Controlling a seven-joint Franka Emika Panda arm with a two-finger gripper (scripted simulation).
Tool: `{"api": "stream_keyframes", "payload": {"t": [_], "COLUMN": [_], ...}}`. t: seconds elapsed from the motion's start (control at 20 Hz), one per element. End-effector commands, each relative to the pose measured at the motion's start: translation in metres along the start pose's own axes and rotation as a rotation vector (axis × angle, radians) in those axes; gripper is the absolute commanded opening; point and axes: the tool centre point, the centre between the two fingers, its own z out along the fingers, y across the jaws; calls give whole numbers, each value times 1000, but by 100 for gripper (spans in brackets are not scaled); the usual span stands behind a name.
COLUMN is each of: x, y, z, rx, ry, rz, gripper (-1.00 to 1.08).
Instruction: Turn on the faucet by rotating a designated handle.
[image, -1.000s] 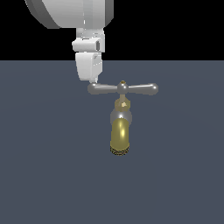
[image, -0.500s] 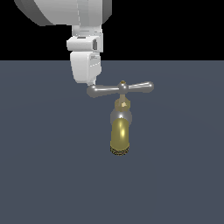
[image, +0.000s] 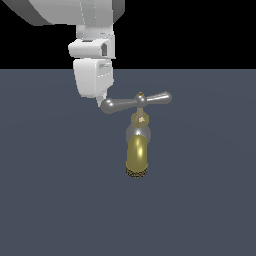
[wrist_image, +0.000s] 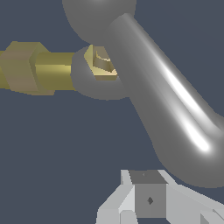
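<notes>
In the exterior view the faucet (image: 137, 152) stands mid-scene, its golden spout pointing toward the camera with a mesh-tipped mouth. On top lies the handle (image: 150, 100), a silver-grey crossbar slanted so that its left bulb sits lower than its right. My white gripper (image: 101, 101) hangs from above with its tip against that left bulb. Its fingers look pressed together and hold nothing. The wrist view shows the handle (wrist_image: 168, 109) arm large and close, the brass hub nut (wrist_image: 103, 61), the faucet (wrist_image: 39, 68) body, and my gripper (wrist_image: 148, 203) just beside the arm's bulb.
A plain dark blue-grey floor (image: 50, 200) spreads around the faucet, with black background behind. The white arm body (image: 75, 15) fills the upper left of the exterior view.
The gripper has shifted slightly to the exterior view's left and lower. The handle has turned from level to slanted, its left bulb lower and nearer, its right bulb higher.
</notes>
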Motion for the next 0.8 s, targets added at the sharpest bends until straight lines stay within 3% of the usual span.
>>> {"api": "stream_keyframes", "payload": {"t": [0.0,0.75], "x": [5,33], "y": [4,44], "z": [0,0], "rx": [-1,-4], "ry": [1,2], "rz": [2,0], "gripper": [-100,-100]}}
